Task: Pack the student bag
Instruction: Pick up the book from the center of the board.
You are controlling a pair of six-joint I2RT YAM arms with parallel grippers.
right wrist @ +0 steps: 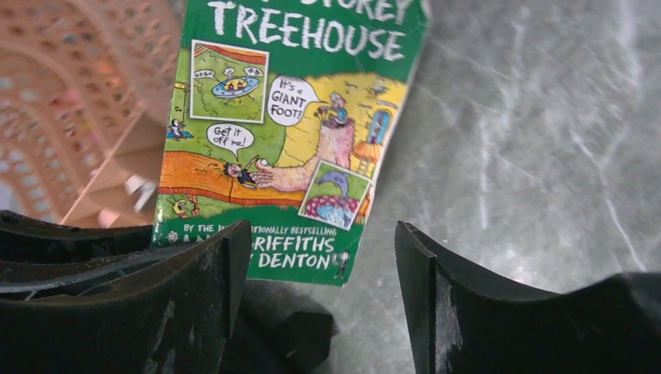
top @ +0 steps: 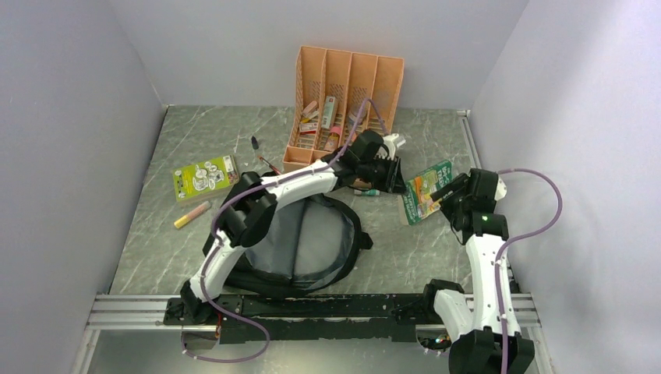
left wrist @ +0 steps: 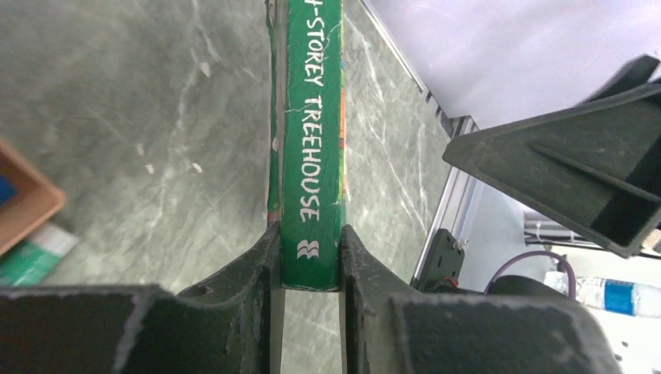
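Over the grey marbled tabletop (top: 226, 128), the left claw (left wrist: 310, 238) clamps a green paperback book (left wrist: 313, 117) by its spine; the right claw (right wrist: 319, 234) stands open at its edge.

Lab booth: plain walls (top: 78, 117), aluminium rail (top: 132, 312)

Two books (top: 205, 177); one student bag (top: 312, 241); one orange organiser (top: 351, 66); one yellow marker (top: 192, 214).

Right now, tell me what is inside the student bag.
The student bag lies open, and only its grey lining shows; no item is visible inside. The left arm crosses over its left part, so whatever lies beneath it there cannot be seen.
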